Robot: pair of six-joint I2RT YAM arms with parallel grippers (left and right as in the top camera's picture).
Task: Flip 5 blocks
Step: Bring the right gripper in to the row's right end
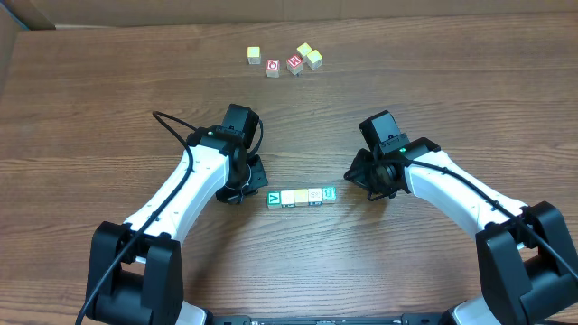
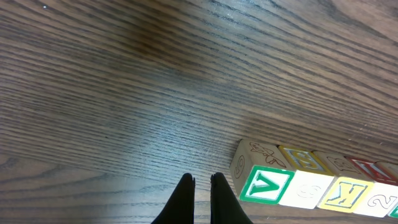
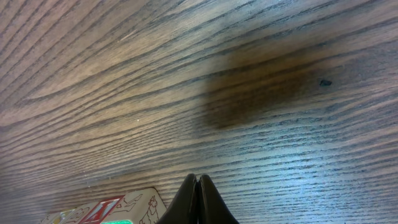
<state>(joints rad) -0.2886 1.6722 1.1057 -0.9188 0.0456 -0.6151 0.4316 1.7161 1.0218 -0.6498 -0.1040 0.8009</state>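
Several blocks (image 1: 302,196) lie in a tight row at the table's front middle, from a green V block (image 1: 275,199) on the left to a teal-faced one (image 1: 330,193) on the right. My left gripper (image 1: 256,183) sits just left of the row, shut and holding nothing. In the left wrist view its tips (image 2: 202,182) hang over bare wood, with the V block (image 2: 267,185) close on their right. My right gripper (image 1: 355,177) is shut just right of the row. In the right wrist view its tips (image 3: 198,182) are beside a cream end block (image 3: 140,205).
A loose group of other cubes lies at the back of the table: a pale yellow one (image 1: 254,55), two red-faced ones (image 1: 273,68) (image 1: 294,64) and two more yellow ones (image 1: 310,56). Brown cardboard edges the far left corner (image 1: 18,13).
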